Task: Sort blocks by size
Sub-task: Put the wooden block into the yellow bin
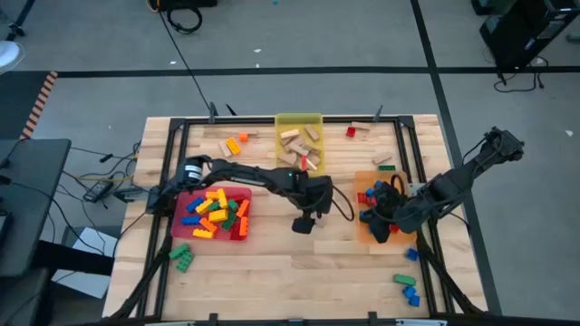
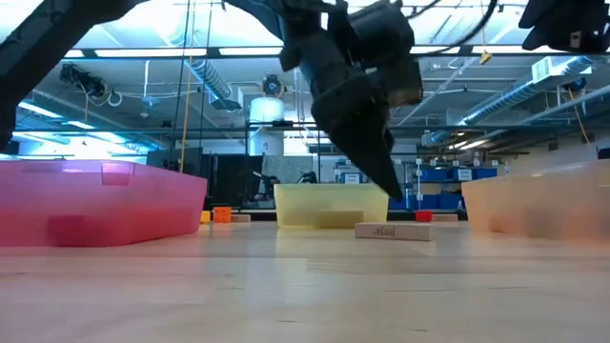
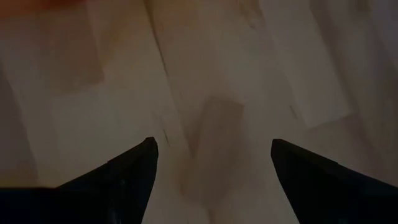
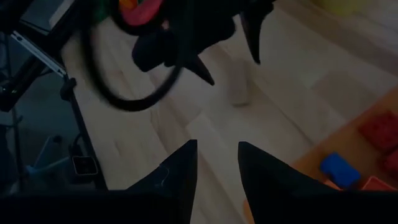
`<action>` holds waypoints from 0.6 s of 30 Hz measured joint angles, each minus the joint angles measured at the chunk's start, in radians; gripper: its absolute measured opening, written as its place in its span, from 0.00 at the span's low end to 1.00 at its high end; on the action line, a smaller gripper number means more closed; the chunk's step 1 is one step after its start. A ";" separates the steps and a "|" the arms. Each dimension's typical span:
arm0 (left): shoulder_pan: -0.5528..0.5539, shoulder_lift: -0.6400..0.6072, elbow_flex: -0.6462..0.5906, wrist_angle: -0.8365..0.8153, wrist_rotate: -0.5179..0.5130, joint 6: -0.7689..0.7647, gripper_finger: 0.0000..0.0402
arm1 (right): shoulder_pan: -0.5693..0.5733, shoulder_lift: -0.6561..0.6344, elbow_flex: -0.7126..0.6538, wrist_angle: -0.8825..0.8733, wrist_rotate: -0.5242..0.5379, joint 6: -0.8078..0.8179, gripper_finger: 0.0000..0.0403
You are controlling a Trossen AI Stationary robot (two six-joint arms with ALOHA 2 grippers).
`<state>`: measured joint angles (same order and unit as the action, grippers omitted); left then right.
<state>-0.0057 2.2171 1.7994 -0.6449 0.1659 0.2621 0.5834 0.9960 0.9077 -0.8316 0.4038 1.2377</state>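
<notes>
Pale wooden tabletop (image 1: 272, 272) is carrying my half-finished sort: near-edge green and blue studded bricks (image 1: 181, 258) are lying loose. Mid-table, I am hovering the left gripper (image 3: 214, 162), jaws wide, over a tan wooden block (image 2: 393, 231); the right gripper (image 4: 217, 165), jaws narrowly parted, is empty over the orange tray (image 1: 362, 237). Red tray (image 1: 181, 231) and far yellow tray (image 1: 299, 119) are holding blocks; loose bricks are waiting beyond.

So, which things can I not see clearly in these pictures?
- High view: the wooden block under the left gripper is hidden by the arm.
- Low view: what lies inside the red tray, yellow tray and orange tray is blurred behind their cloudy walls.
- High view: the right gripper merges with cables over the orange tray; whether it holds anything is unclear.
</notes>
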 joint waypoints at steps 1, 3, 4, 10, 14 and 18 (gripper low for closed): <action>0.003 0.006 -0.002 0.001 0.004 0.000 0.80 | 0.003 0.003 0.000 0.000 0.000 0.002 0.32; 0.005 0.022 -0.003 -0.007 0.004 0.001 0.80 | 0.006 0.011 0.000 -0.001 0.008 0.012 0.32; 0.005 0.031 -0.003 -0.001 0.004 0.001 0.79 | 0.007 0.013 0.000 -0.001 0.015 0.016 0.32; -0.003 0.082 -0.003 -0.004 -0.042 0.023 0.69 | 0.007 0.017 0.000 -0.001 0.026 0.027 0.32; -0.004 0.081 -0.001 -0.001 -0.096 0.019 0.53 | 0.007 0.018 0.000 0.000 0.042 0.027 0.32; -0.003 0.080 0.015 -0.028 -0.124 -0.010 0.30 | 0.007 0.018 0.000 -0.001 0.060 0.027 0.32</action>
<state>-0.0086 2.2971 1.8144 -0.6725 0.0422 0.2523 0.5907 1.0137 0.9077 -0.8322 0.4633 1.2645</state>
